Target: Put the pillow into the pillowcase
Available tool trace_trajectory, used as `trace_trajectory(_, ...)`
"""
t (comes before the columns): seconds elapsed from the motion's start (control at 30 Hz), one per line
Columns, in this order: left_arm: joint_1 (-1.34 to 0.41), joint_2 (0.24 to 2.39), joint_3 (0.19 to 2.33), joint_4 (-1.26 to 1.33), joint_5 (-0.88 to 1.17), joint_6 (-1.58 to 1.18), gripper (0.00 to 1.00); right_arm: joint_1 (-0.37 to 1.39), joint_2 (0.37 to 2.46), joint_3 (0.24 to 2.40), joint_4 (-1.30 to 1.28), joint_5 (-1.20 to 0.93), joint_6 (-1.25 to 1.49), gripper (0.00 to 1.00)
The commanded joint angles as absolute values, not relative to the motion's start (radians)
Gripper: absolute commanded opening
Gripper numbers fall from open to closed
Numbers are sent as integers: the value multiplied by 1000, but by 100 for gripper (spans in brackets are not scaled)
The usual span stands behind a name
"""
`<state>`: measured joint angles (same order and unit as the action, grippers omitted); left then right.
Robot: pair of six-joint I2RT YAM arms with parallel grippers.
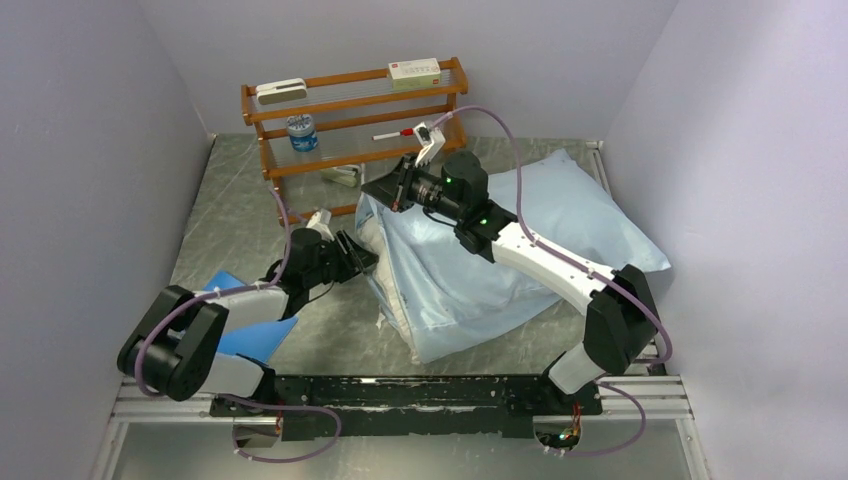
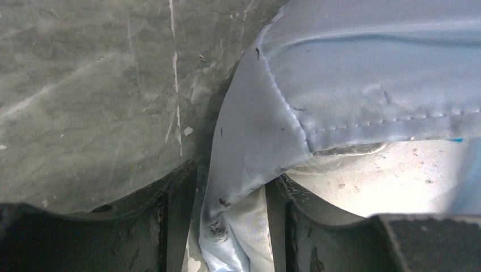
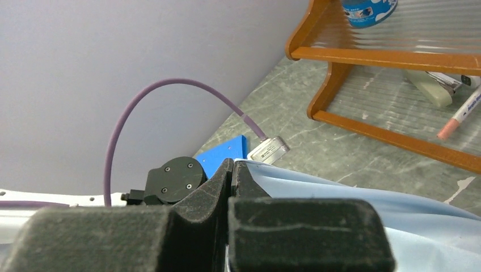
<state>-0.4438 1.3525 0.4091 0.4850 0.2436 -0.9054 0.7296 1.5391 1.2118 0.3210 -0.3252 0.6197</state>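
Observation:
The light-blue pillowcase [image 1: 500,250] lies across the table's middle and right, bulging over the white pillow [image 1: 392,300], which shows at the sack's open left end. My left gripper [image 1: 358,255] is part open around a bunched corner of the pillowcase's hem. The left wrist view shows this fabric [image 2: 340,73] running down between my fingers [image 2: 230,181], with the speckled pillow [image 2: 385,175] showing under the hem. My right gripper [image 1: 378,188] is raised at the opening's far corner. In the right wrist view it [image 3: 231,164] is shut on the pillowcase's edge [image 3: 351,195].
A wooden rack [image 1: 355,110] stands at the back with a box, a jar, a pen and a stapler; it also shows in the right wrist view [image 3: 397,54]. A flat bright-blue rectangle [image 1: 255,335] lies under my left arm. Pale grey walls close in left, right and back.

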Motion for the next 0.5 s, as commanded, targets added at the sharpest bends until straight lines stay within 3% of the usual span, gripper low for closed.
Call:
trace_trajectory(0.0,-446,1380,409,547,279,-857,52,728,1517,1255,369,-311,603,0)
trace_trajectory(0.33,-446,1039,389,150,246,-786,56,702,1515,1293,316,-293,565,0)
trace_trajectory(0.47,-446,953,384,13,158,-800,42,702,1520,1296,327,-301,577,0)
